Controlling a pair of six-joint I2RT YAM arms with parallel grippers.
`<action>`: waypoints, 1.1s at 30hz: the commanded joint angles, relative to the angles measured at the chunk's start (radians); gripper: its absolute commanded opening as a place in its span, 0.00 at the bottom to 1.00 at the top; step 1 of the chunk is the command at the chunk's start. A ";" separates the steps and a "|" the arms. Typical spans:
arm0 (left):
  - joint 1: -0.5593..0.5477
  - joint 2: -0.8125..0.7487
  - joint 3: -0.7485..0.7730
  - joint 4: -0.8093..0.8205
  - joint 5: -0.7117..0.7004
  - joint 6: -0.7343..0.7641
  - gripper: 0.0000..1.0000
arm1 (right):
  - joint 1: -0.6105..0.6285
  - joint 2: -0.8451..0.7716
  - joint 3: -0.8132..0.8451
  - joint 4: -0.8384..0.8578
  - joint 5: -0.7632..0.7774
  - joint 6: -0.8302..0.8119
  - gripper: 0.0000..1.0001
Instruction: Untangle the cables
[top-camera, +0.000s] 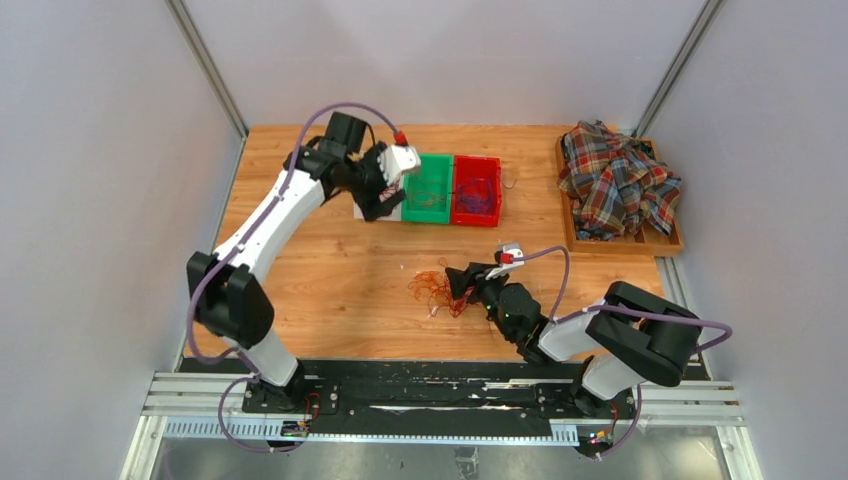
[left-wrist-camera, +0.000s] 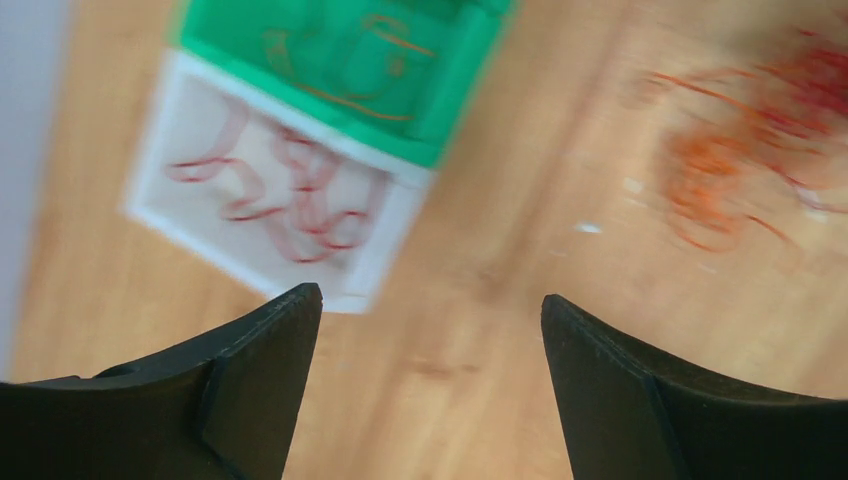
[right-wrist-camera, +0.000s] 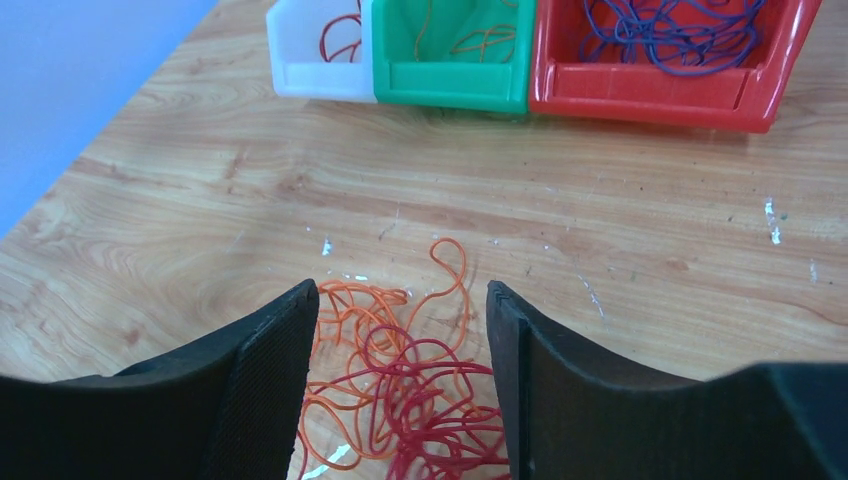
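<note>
Red-orange cables (right-wrist-camera: 405, 400) loosely tangled on scuffed wood table (right-wrist-camera: 620, 200), grey walls (top-camera: 90, 150) around; both arms' jaws spread.

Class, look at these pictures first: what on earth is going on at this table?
Two robot arms seem to be sorting cables by colour. The right gripper is open, low over the red and orange tangle on the table. The left gripper, open and empty, hangs by the white bin. That bin holds red cable, the green bin orange cable, the red bin purple cable.
</note>
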 joint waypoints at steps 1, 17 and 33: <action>-0.100 -0.112 -0.243 -0.097 0.168 -0.046 0.83 | 0.025 -0.060 -0.025 0.003 0.047 -0.011 0.62; -0.291 0.009 -0.415 0.151 0.135 -0.324 0.70 | 0.024 -0.205 -0.053 -0.141 0.122 -0.037 0.56; -0.291 0.020 -0.472 0.193 -0.006 -0.292 0.28 | 0.024 -0.173 -0.056 -0.115 0.120 -0.044 0.52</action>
